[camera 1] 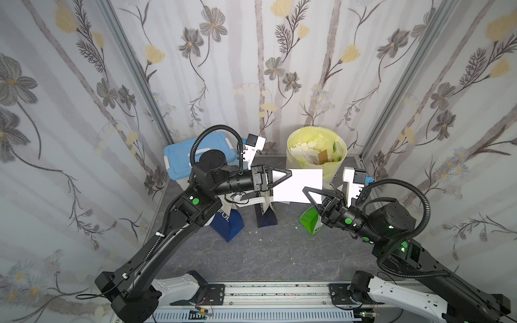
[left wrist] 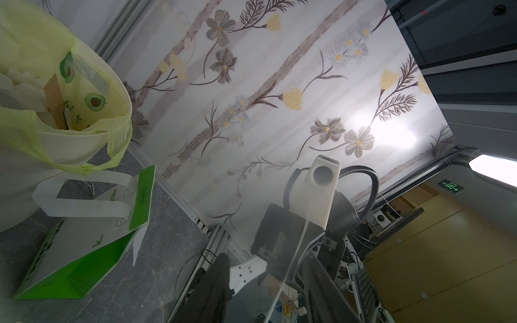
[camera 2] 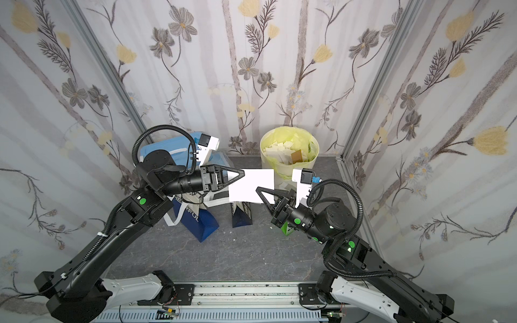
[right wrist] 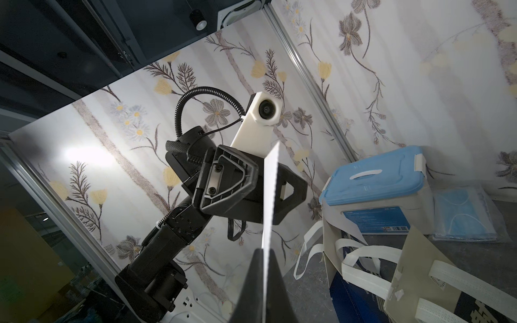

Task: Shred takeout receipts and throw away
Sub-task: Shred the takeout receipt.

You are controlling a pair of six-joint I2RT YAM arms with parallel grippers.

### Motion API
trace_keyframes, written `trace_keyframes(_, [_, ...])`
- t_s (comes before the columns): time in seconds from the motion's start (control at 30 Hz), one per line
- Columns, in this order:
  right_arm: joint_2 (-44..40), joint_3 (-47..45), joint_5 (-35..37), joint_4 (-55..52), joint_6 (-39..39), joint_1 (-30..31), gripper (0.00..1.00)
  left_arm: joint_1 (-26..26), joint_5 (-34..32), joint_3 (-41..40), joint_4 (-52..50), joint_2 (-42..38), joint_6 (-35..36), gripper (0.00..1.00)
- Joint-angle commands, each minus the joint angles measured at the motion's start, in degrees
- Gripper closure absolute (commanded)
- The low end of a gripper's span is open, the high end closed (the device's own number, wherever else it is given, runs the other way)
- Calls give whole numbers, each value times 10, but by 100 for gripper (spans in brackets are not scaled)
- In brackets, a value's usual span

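One white takeout receipt [camera 1: 298, 186] [camera 2: 251, 184] hangs in mid-air in front of the bin, held between both arms. My right gripper [camera 1: 306, 190] [camera 2: 258, 190] is shut on its near right corner; the right wrist view shows the sheet edge-on [right wrist: 270, 195], pinched between the dark fingers [right wrist: 253, 279]. My left gripper [camera 1: 289, 174] [camera 2: 242, 174] reaches the sheet's far left edge. Its two fingers [right wrist: 228, 181] stand on either side of the paper with small gaps. In the left wrist view the fingers [left wrist: 212, 288] sit apart with the paper's edge [left wrist: 296, 251] between them.
A bin with a yellow-green liner [camera 1: 335, 167] [left wrist: 84, 145] holds paper scraps just behind the receipt. Below it stand a blue bag [camera 1: 228, 223], a navy bag [camera 1: 265, 216] and a green bag [camera 1: 309, 221] [left wrist: 84, 265]. A blue-lidded box [camera 1: 179, 159] [right wrist: 377, 179] sits back left.
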Motion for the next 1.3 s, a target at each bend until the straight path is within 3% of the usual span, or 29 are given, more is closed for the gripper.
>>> trace_keyframes(0.0, [10, 10, 12, -11, 8, -2, 100, 0, 1, 0, 37, 1, -7, 64])
trace_keyframes(0.37, [19, 8, 3, -30, 20, -11, 100, -1, -4, -3, 54, 5, -16, 100])
trace_keyframes(0.4, [18, 9, 3, -35, 23, -12, 100, 0, -7, -5, 51, 5, -12, 100])
trace_keyframes(0.43, [16, 10, 5, -44, 25, -16, 88, -1, -10, -5, 46, 4, -8, 100])
trace_keyframes(0.47, [14, 13, 6, -53, 27, -21, 66, -1, -12, -6, 40, 3, -4, 100])
trace_keyframes(0.5, [10, 18, 6, -67, 32, -30, 53, 0, -13, -6, 32, 3, 1, 100])
trace_keyframes(0.57, [5, 27, -25, -81, 45, -64, 44, -1, -11, -8, 22, 4, 9, 100])
trace_keyframes(0.63, [8, 40, -100, -93, 54, -108, 33, 0, 0, -12, 17, 7, 13, 100])
trace_keyframes(0.77, [37, 85, -149, -174, 39, -144, 24, -5, 36, -12, 11, 20, 16, 100])
trace_keyframes(0.97, [79, 129, -236, -219, 37, -171, 23, -17, 78, -13, 10, 32, 16, 100])
trace_keyframes(1.27, [85, 138, -292, -219, 50, -188, 56, -19, 87, -16, -11, 32, 25, 100])
